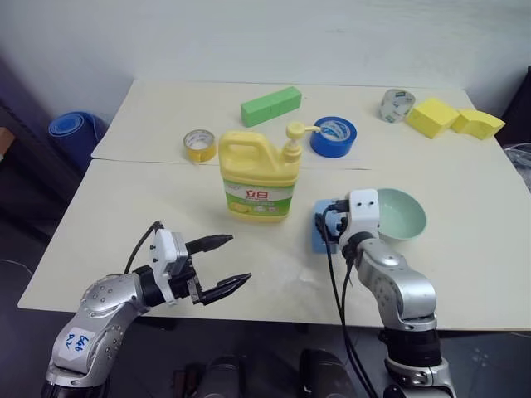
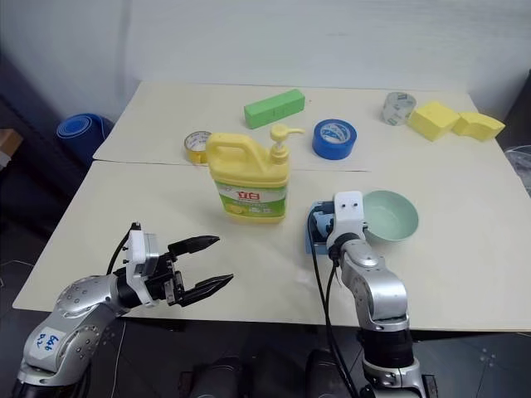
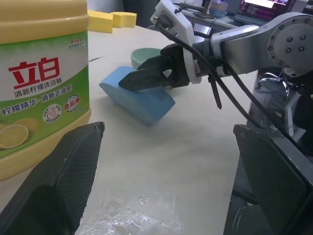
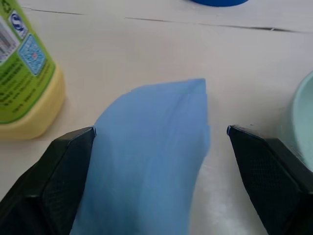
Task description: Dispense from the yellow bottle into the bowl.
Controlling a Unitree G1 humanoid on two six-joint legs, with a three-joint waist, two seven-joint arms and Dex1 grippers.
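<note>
Both end effectors gape wide, holding nothing — left end effector [image 1: 234, 264] near the yellow bottle [image 1: 258, 178]. The right end effector [image 4: 156, 142] straddles a blue sponge [image 4: 146, 166] beside the bowl [image 1: 402, 214].

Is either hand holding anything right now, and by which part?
Nothing held. Left hand is open beside the yellow bottle; right hand is open astride the blue sponge.

Cream table [image 1: 149, 199] with a bunch of stuff spread out on it

Yellow bottle [image 1: 258, 177] stands mid-table, light blue sponge [image 4: 146, 161] between it and the mint bowl [image 1: 401, 214]. Further back: small yellow tape roll [image 1: 200, 145], green block [image 1: 270, 105], blue tape roll [image 1: 333, 136], clear tape roll [image 1: 397, 104] and two yellow sponges [image 1: 452, 118] touching each other.
</note>
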